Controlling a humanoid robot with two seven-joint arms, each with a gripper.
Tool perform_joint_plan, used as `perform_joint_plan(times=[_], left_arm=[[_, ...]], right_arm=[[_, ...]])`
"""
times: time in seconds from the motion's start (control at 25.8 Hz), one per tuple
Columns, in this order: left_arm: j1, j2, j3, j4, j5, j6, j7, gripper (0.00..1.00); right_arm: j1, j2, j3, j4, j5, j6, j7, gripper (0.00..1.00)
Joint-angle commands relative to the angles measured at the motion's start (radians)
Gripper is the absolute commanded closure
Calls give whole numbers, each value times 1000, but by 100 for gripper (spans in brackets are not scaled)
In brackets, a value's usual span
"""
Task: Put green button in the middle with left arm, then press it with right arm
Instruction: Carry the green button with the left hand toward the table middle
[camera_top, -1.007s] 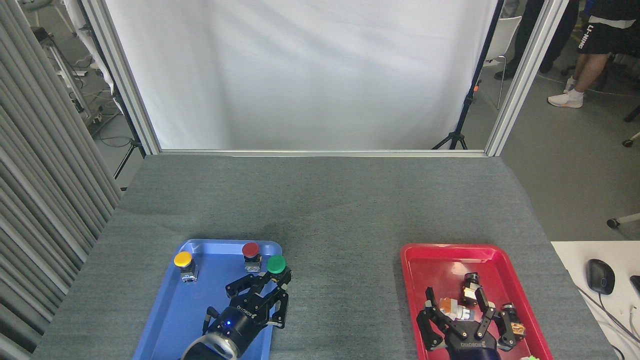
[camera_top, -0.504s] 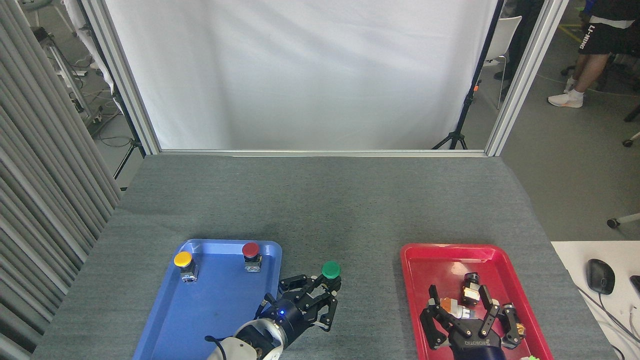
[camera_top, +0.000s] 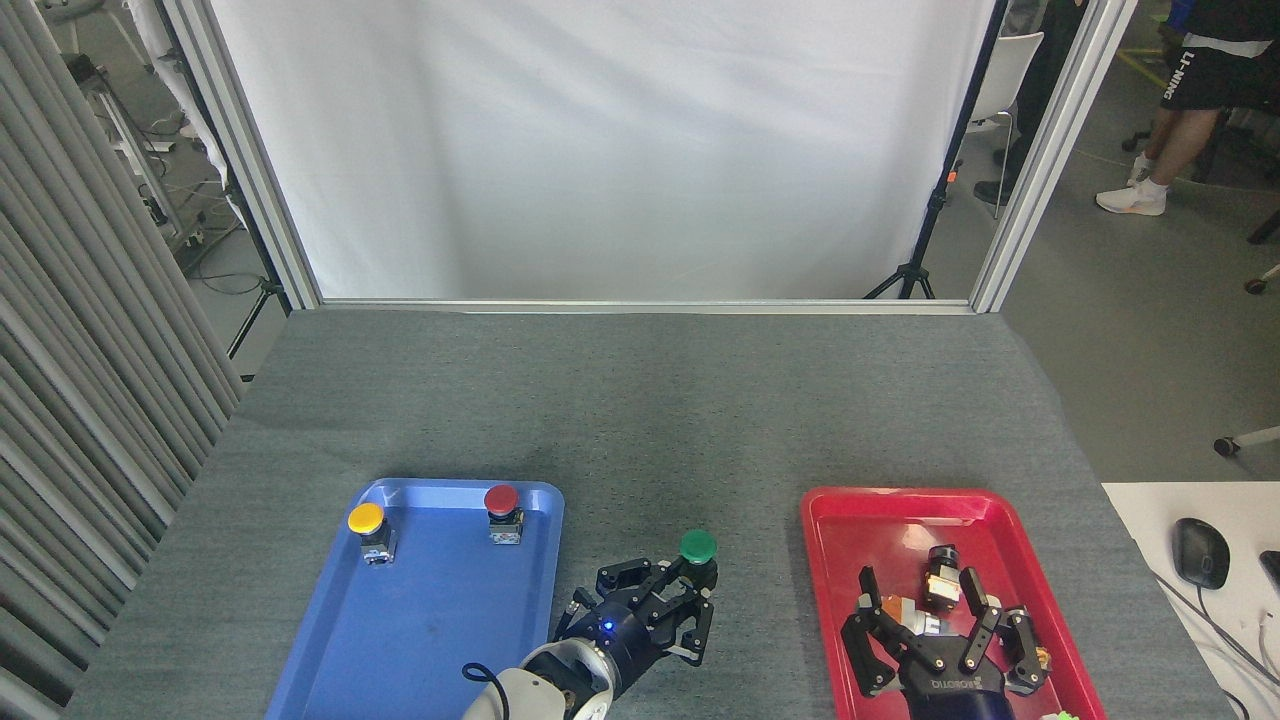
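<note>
1. Since a second ago the left arm (camera_top: 672, 600) has swung rightward out of the blue tray (camera_top: 340, 640) and carried the green button (camera_top: 698, 548) along; the right arm (camera_top: 935, 635) has barely shifted.
2. The table (camera_top: 640, 400) now has the button over its bare grey strip between the blue tray and the red tray (camera_top: 830, 560), roughly mid-gap.
3. Progress, as I judge it: the pick-up and most of the transfer look done. Setting the button down, letting go, and the press with the right arm are left.
4. The left jaws are clamped on the button's body below the green cap. Whether its base touches the fabric, I cannot tell.
5. The right jaws stand spread wide over the red tray, above small orange-and-silver parts (camera_top: 925, 600), gripping nothing.
6. The red button (camera_top: 501, 499) and the yellow button (camera_top: 366, 518) stand upright at the blue tray's far end, well apart from the green one.
</note>
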Motion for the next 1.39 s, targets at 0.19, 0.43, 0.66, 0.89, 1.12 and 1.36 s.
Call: perform_joint_plan(times=[0.19,0.43,0.66,0.89,1.12,1.36], left_arm=[[-2,-5,-1,53,2,57,67,98],[-1,0,1,100,7,59,118,97],[2,1,1,110,2,60,147,97],[-1,-3,1,129,2,79,158,96],[-1,-3,1,137,2,82,159,92],[-1,-8,-1,146,10,97,173,58]], right_arm=[[0,3,-1,0,0,0,0,0],[-1,4,-1,0,-2,0,0,0],[-1,6,-1,0,-2,0,0,0],[-1,6,0,0,-2,0,0,0],[-1,6,-1,0,-2,0,0,0],[-1,6,0,0,-2,0,0,0]])
